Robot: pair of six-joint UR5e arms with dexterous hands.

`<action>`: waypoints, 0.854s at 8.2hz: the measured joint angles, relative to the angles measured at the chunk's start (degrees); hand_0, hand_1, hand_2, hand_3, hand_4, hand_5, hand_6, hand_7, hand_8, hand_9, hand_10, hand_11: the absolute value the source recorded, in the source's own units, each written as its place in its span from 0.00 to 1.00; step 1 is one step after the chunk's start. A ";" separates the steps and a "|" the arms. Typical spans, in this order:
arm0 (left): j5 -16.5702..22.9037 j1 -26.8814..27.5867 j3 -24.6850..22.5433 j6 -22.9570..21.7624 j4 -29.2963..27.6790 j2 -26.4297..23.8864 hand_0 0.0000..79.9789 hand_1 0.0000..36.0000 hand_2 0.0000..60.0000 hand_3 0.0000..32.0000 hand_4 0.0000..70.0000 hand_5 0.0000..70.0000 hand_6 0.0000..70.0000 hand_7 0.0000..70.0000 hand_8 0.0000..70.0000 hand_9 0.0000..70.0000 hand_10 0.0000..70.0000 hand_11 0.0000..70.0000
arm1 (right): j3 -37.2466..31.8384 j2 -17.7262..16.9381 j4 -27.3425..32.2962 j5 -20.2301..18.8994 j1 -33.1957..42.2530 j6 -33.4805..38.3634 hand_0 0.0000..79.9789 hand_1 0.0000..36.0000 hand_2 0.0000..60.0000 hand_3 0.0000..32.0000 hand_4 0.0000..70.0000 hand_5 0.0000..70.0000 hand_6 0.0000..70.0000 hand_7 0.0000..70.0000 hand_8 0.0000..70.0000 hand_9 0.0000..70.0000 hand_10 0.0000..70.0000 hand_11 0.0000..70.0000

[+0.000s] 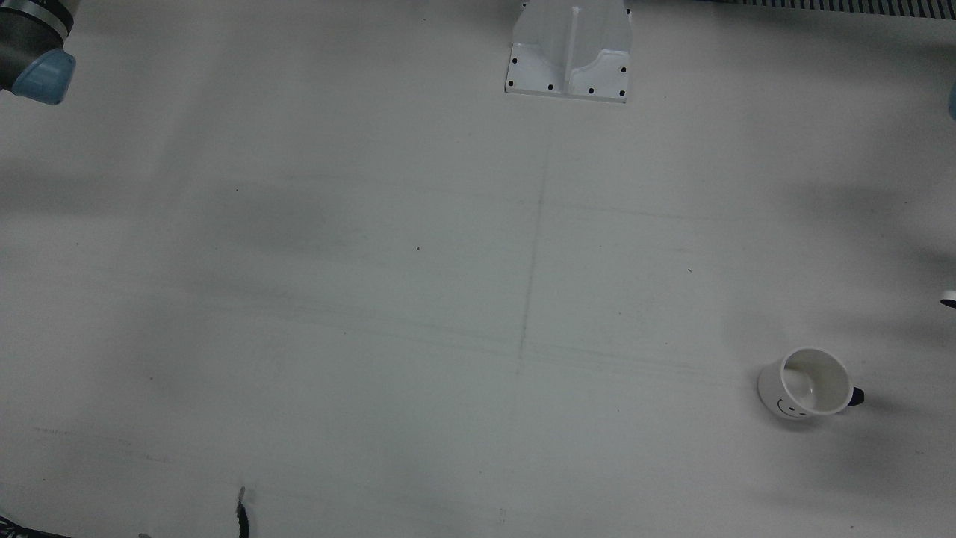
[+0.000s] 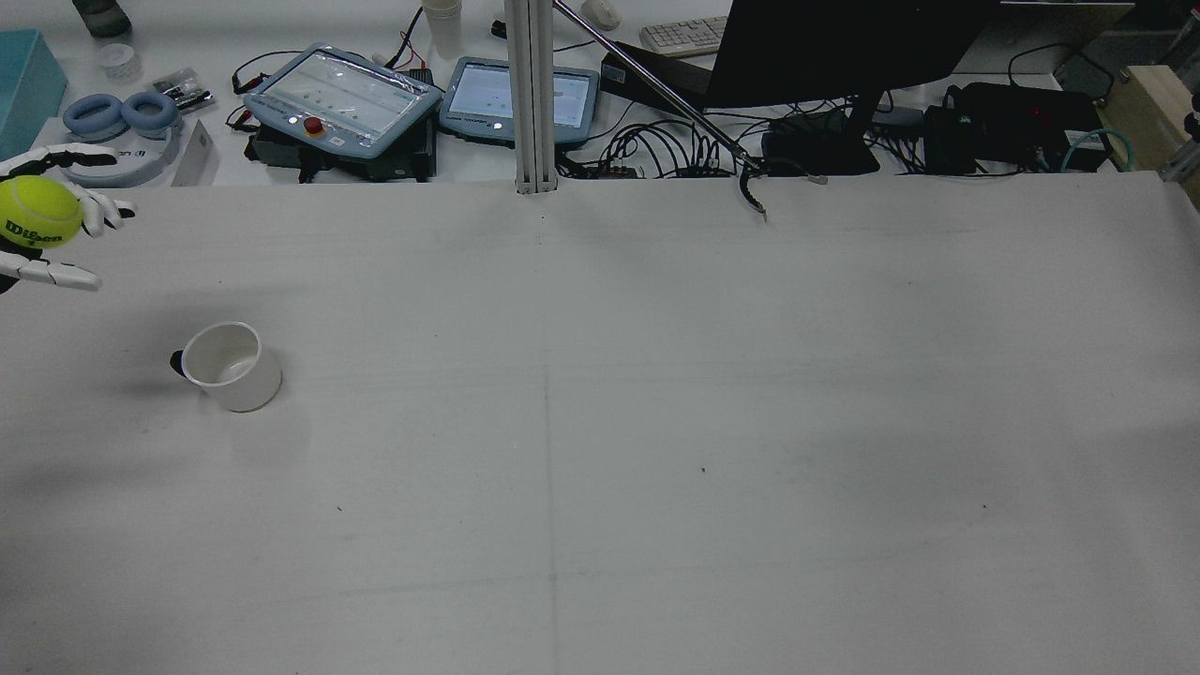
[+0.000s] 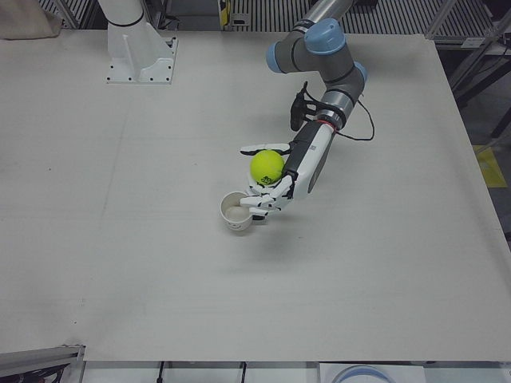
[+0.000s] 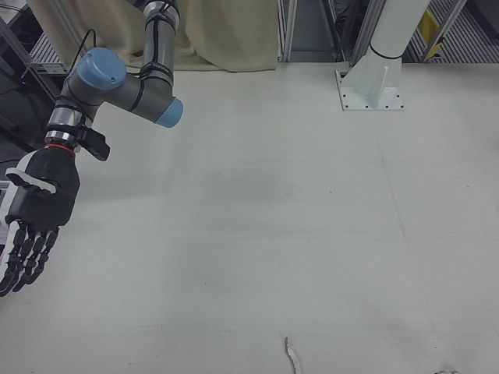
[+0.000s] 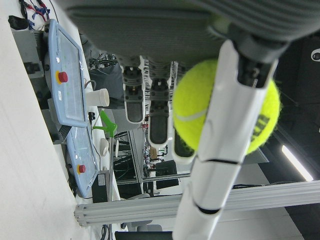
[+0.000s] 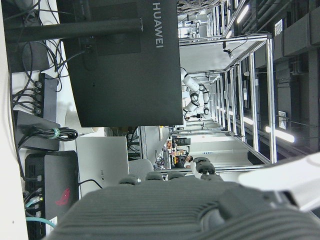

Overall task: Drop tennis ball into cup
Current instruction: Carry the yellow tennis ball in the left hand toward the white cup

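Note:
A yellow-green tennis ball (image 3: 267, 167) sits in my left hand (image 3: 271, 185), fingers curled around it, held in the air. It also shows at the left edge of the rear view (image 2: 36, 212) and in the left hand view (image 5: 225, 107). A white cup (image 3: 236, 211) with a smiley face and dark handle stands upright on the table, open side up; it also shows in the front view (image 1: 809, 385) and the rear view (image 2: 230, 365). The hand is just beside and above the cup's rim. My right hand (image 4: 30, 218) hangs open and empty at the table's far side.
A white arm pedestal (image 1: 569, 51) is bolted to the table top. Beyond the table's far edge in the rear view are teach pendants (image 2: 342, 98), a monitor (image 2: 844, 47), cables and headphones. A thin upright post (image 2: 531, 94) stands at that edge.

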 measured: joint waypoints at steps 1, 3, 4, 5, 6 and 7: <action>-0.64 1.01 0.40 0.82 -0.19 -0.43 1.00 0.78 0.12 0.00 0.29 0.35 1.00 0.86 0.54 0.63 0.25 0.41 | 0.00 -0.03 0.00 0.00 0.00 0.00 0.00 0.00 0.00 0.00 0.00 0.00 0.00 0.00 0.00 0.00 0.00 0.00; -1.07 1.64 1.49 2.66 -1.50 -0.68 1.00 0.80 0.12 0.00 0.29 0.35 1.00 0.86 0.55 0.63 0.25 0.41 | 0.00 -0.03 -0.02 0.00 0.00 0.00 0.00 0.00 0.00 0.00 0.00 0.00 0.00 0.00 0.00 0.00 0.00 0.00; -1.19 2.18 2.06 3.24 -2.14 -0.70 1.00 0.79 0.13 0.00 0.29 0.35 1.00 0.85 0.54 0.63 0.25 0.40 | 0.00 -0.02 -0.02 0.00 0.00 0.00 0.00 0.00 0.00 0.00 0.00 0.00 0.00 0.00 0.00 0.00 0.00 0.00; -1.85 3.29 2.38 3.74 -2.53 -0.72 1.00 0.78 0.13 0.00 0.30 0.35 1.00 0.86 0.54 0.63 0.25 0.40 | 0.00 -0.02 -0.02 0.00 0.00 0.00 0.00 0.00 0.00 0.00 0.00 0.00 0.00 0.00 0.00 0.00 0.00 0.00; -2.94 4.72 2.54 4.04 -2.72 -0.72 1.00 0.79 0.12 0.00 0.30 0.33 1.00 0.87 0.53 0.63 0.25 0.40 | 0.00 -0.02 0.00 0.00 0.00 0.00 0.00 0.00 0.00 0.00 0.00 0.00 0.00 0.00 0.00 0.00 0.00 0.00; -4.17 6.38 2.75 4.18 -2.81 -0.81 1.00 0.78 0.11 0.00 0.30 0.33 1.00 0.86 0.53 0.62 0.25 0.40 | 0.00 -0.02 0.00 0.00 0.00 0.00 0.00 0.00 0.00 0.00 0.00 0.00 0.00 0.00 0.00 0.00 0.00 0.00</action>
